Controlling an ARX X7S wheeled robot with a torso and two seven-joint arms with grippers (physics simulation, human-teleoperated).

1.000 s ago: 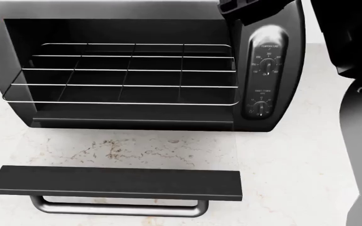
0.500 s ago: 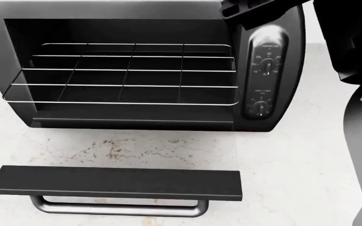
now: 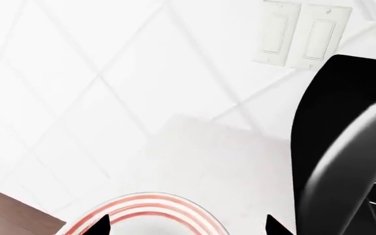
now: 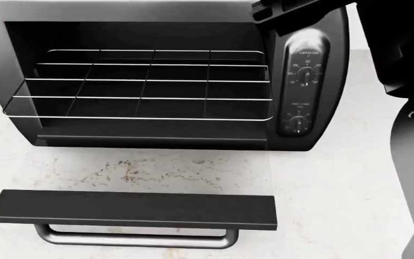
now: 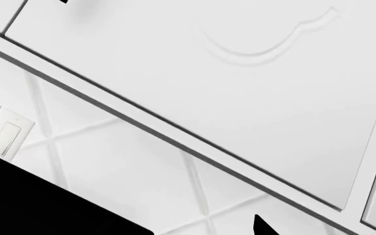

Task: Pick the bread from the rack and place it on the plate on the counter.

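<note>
Toaster oven [image 4: 157, 75]: black, cavity open, standing on the tabletop [image 4: 336, 183], which is white with faint brownish speckling. Rack [image 4: 142, 83]: silver wire grid, level inside the cavity, nothing on it. Door [image 4: 131, 209]: flat dark panel lying open in front of the oven, metal handle [image 4: 135, 237] along its near edge. Two dials [image 4: 302, 100]: on the oven's right panel, one above the other. Dark robot arm parts [image 4: 408, 59]: at the right edge and top right.

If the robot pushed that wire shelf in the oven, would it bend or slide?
The rack looks like thin silver wire in a welded grid, so it is probably stiff and light. It sits level inside the toaster oven, so a push would likely slide it inward rather than bend it. Smooth wire may be slippery to grip.
</note>
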